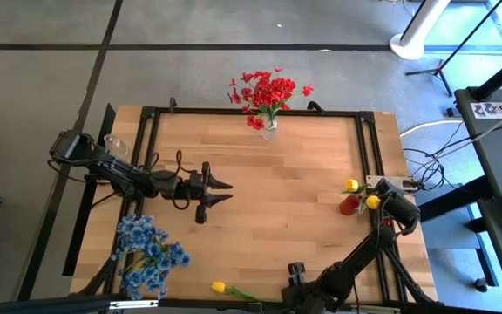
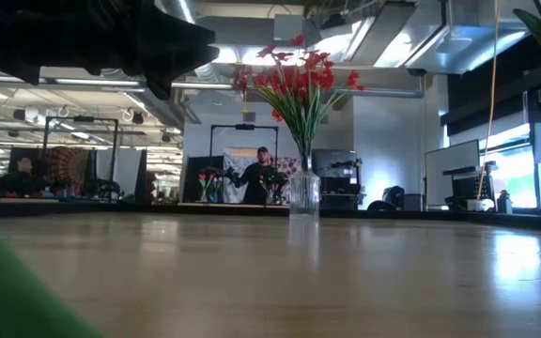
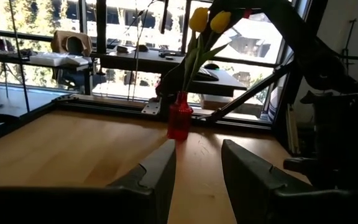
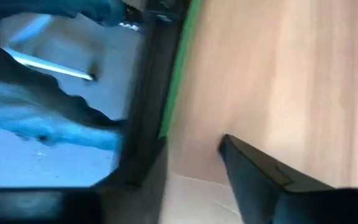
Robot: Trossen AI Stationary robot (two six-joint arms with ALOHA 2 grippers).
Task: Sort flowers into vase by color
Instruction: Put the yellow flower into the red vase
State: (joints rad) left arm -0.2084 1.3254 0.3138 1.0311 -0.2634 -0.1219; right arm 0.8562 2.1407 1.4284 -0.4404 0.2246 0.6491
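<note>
Red flowers (image 1: 267, 91) stand in a clear vase (image 1: 270, 131) at the far edge of the worktop (image 1: 277, 192). Blue flowers (image 1: 149, 253) sit bunched at the near left corner, their vase hidden under the blooms. Two yellow flowers (image 1: 362, 194) stand in a small red vase (image 1: 349, 206) at the right side, and one loose yellow flower (image 1: 220, 287) lies flat at the near edge with its green stem trailing right. Left gripper (image 1: 220, 193) hovers over mid-worktop, pointed at the red vase, fingers partly apart with nothing between them. Right gripper (image 1: 396, 206) is just beside the loose flower's stem at the near edge; it is partly open; cannot tell whether it is closing. The loose flower looks very light, with a thin bendy stem and a soft bud. Best to pinch mid-stem, not the bud; the stem will likely droop and swing when lifted. The small red vase looks easy to tip.
</note>
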